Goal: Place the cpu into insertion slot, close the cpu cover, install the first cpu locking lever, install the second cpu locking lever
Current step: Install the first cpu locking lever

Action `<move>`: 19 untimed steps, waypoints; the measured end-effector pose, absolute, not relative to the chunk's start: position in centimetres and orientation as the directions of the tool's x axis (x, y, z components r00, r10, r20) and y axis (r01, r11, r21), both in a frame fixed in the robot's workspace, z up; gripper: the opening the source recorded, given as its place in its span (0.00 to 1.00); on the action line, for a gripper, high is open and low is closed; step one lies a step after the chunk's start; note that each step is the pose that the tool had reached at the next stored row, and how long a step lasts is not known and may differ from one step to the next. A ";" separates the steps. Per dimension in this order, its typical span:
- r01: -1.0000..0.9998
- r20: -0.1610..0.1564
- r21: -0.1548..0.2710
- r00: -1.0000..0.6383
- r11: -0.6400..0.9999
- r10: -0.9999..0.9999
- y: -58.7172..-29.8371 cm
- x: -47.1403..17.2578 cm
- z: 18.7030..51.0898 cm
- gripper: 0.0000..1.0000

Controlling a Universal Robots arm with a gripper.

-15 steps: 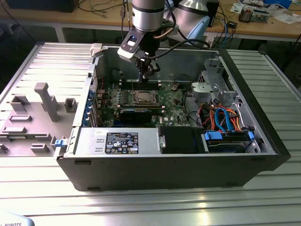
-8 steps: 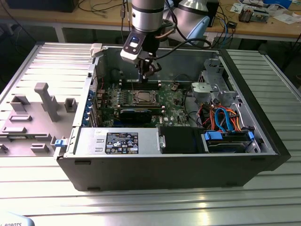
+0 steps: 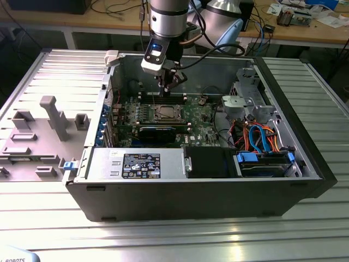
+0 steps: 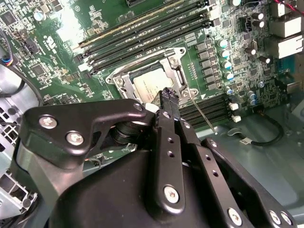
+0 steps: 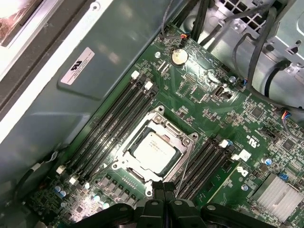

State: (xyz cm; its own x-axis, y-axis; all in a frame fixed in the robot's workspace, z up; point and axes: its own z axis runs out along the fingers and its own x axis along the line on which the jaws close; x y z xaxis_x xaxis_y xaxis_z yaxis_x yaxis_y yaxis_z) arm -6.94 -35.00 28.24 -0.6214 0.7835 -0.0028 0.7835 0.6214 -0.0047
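Observation:
The cpu lies flat in the insertion slot on the green board, its silver top showing in both wrist views. The cpu cover lies down around it as a shiny frame. A thin metal locking lever angles out along one side of the socket, also seen in the first wrist view. My gripper hangs just above the socket's edge, next to that lever, fingers shut together with nothing between them. In the exterior view the gripper hovers above the board, slightly behind the socket.
The board sits inside an open computer case. Long black memory slots flank the socket on both sides. A drive cage with coloured cables is at the exterior view's right, a power supply in front.

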 end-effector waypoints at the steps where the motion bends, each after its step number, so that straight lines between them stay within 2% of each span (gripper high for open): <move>1: 0.783 -0.003 -0.005 -0.621 0.621 0.783 -35.0 -6.9 28.2 0.11; 9: 0.778 -0.003 -0.005 -0.628 0.628 0.778 -35.0 -6.9 28.2 0.11; 19: 0.688 -0.003 -0.005 -0.726 0.726 0.688 -35.0 -8.0 28.2 0.11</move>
State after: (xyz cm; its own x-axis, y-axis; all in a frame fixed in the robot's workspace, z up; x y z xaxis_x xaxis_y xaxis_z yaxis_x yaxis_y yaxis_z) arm -7.95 -35.04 28.23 -0.7256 0.6882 -0.0028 0.6882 0.7255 -0.0045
